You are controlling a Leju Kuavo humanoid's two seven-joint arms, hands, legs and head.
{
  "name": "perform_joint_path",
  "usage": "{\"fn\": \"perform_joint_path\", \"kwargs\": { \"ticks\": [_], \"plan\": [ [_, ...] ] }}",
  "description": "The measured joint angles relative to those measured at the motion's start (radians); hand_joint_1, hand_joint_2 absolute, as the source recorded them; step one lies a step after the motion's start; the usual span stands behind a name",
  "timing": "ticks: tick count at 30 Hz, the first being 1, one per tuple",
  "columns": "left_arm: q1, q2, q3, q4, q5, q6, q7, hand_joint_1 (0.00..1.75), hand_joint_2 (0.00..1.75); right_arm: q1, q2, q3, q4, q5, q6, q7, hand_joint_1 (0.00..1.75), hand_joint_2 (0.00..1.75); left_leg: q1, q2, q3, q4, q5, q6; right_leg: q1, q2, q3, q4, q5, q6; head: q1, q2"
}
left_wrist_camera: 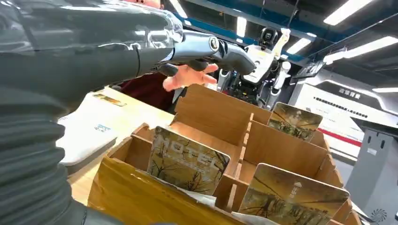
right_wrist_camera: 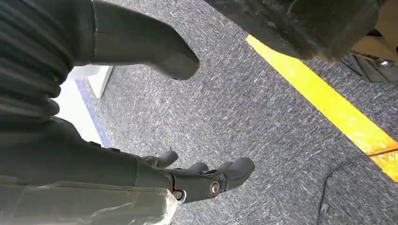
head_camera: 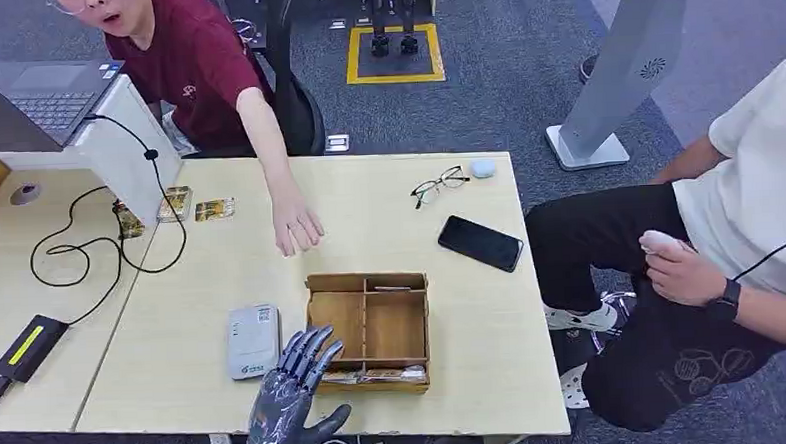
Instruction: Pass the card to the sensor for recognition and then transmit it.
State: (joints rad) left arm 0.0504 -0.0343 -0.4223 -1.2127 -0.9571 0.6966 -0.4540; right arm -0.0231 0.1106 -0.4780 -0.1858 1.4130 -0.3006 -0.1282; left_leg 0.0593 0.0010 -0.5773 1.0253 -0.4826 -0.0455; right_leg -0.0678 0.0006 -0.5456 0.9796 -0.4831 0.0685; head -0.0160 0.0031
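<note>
Dark grey and glossy, the left hand (head_camera: pixel 288 392) rises from the bottom edge of the head view with fingers spread apart and nothing in them, its fingertips over the near left corner of the wooden box (head_camera: pixel 369 330). Just left of it on the pale tabletop (head_camera: pixel 212 290) lies the sensor (head_camera: pixel 253 340), a flat grey-white pad with a small label too blurred to read. The box is split into compartments; in the left wrist view a card (left_wrist_camera: pixel 187 161) printed with bare trees and faint pale lettering that cannot be made out stands tilted in the near slot, a second card (left_wrist_camera: pixel 293 198) beside it and a third (left_wrist_camera: pixel 294 120) at the far wall. The right hand (right_wrist_camera: pixel 202 178) hangs over grey carpet beside a yellow floor stripe (right_wrist_camera: pixel 328 112), fingers loosely extended and holding nothing. Farther up the head view a person in a dark red shirt holds a hand (head_camera: pixel 296 226) out above the table. At right centre lie a black phone (head_camera: pixel 480 243), glasses (head_camera: pixel 439 185) and a small white case (head_camera: pixel 483 167). At upper left a laptop (head_camera: pixel 38 97) sits on a white stand, black cables (head_camera: pixel 100 245) trailing below.
</note>
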Motion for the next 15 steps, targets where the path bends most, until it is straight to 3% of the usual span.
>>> {"fn": "perform_joint_path", "kwargs": {
  "ticks": [15],
  "plan": [
    [0.000, 0.000, 0.000, 0.000, -0.044, 0.000, 0.004, 0.00, 1.75, 0.000, 0.000, 0.000, 0.000, 0.001, 0.002, -0.002, 0.00, 1.75, 0.000, 0.000, 0.000, 0.000, 0.000, 0.000, 0.000, 0.000, 0.000, 0.000, 0.000, 0.000, 0.000, 0.000]
  ]
}}
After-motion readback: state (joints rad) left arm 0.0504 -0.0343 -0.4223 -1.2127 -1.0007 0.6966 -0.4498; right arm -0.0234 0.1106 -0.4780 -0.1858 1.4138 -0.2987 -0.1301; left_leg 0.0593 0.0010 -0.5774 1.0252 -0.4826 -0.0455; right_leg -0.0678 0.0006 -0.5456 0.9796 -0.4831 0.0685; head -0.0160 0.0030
